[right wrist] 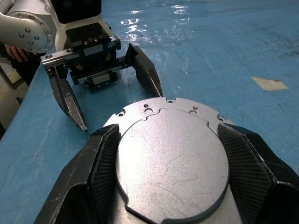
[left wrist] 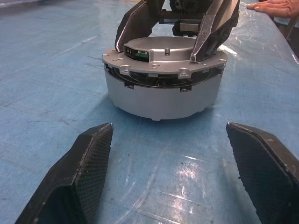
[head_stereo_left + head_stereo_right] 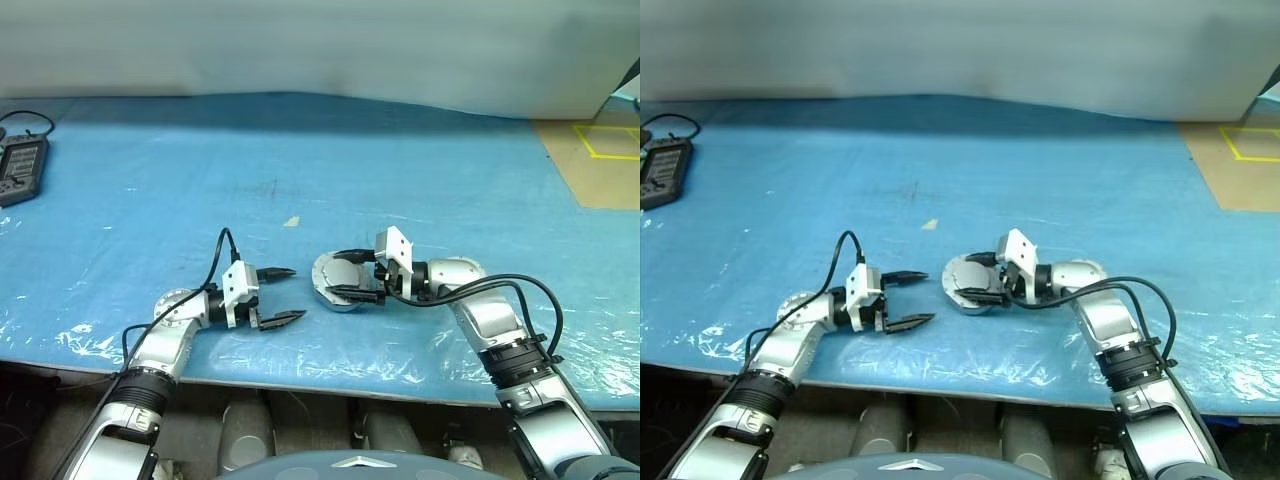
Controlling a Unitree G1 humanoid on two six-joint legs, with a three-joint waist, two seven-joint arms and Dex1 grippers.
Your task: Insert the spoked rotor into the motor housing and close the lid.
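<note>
At the upper left edge of the left eye view, a dark grey handheld device with a black cable [image 3: 22, 170] is seen lying on the blue plastic-covered table [image 3: 400, 170]. Lower left of centre, the left gripper [image 3: 283, 296] is held just above the table with its two black fingers spread wide and nothing between them, pointing toward the centre of the frame. A small pale scrap [image 3: 291, 222] is seen on the table above the gap between the grippers. Just right of centre, the round silver metal motor housing [image 2: 161, 98] is set on the table, and the silver-grey metal lid [image 1: 170, 161], smooth face up, is seated on top of it with a thin dark gap left under its rim. The right gripper [image 3: 349, 275] is reached in from the right, and its two black fingers are placed against opposite edges of the lid, so the lid is grasped between them. The left gripper's fingertips are kept near the housing but apart from it. In the left wrist view, a person's hand [image 2: 275, 6] is seen resting at the table's far edge.
</note>
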